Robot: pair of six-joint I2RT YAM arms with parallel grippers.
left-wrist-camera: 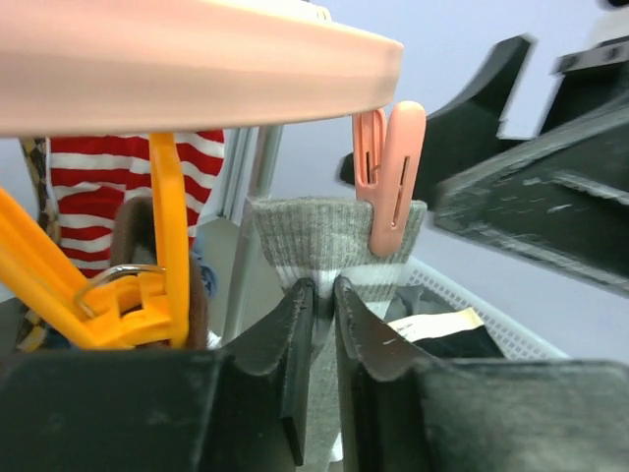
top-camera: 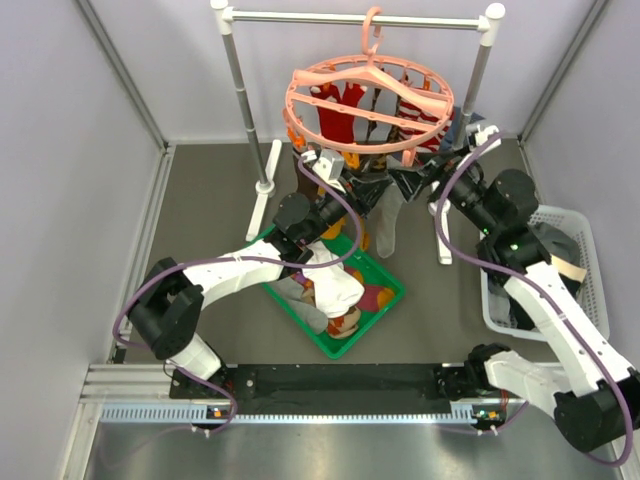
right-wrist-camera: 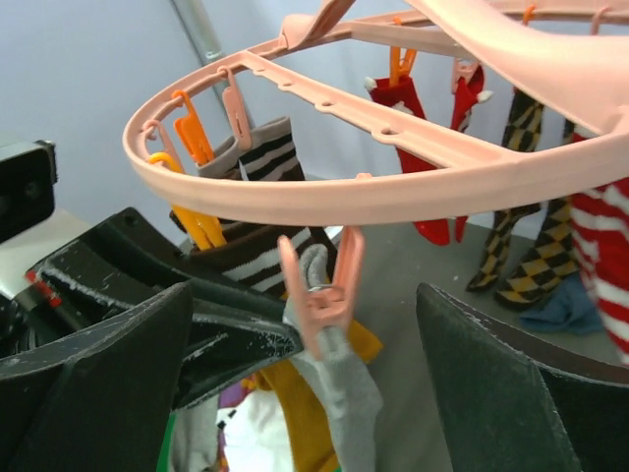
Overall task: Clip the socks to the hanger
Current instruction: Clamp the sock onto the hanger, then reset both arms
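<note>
Top external view is showing the hanger (top-camera: 368, 100) dangling by its hook from the silver rail (top-camera: 355, 18) at the far side of the table (top-camera: 200, 200), with both arms reaching up under the ring's near edge and crowding close together there. Bare tabletop is lying open to the left of the green tray (top-camera: 383, 303), which is sitting under the left arm, and a narrower strip is running between that tray and the white basket (top-camera: 598, 262) at the right edge. Seen from the left wrist, the left gripper (left-wrist-camera: 324, 295) is holding its fingers nearly together, pinching the grey sock (left-wrist-camera: 334, 231) just below the cuff, while a pink clip (left-wrist-camera: 388, 177) hanging off the ring is biting the cuff's top edge; a red-and-white striped sock (left-wrist-camera: 108, 187) is hanging off to the side, behind an orange clip (left-wrist-camera: 167, 246). Seen from the right wrist, the right gripper (right-wrist-camera: 305, 295) is standing spread wide and gripping nothing, its fingers flanking the pink clip and the sock without touching them, with the ring's rim passing just above.
</note>
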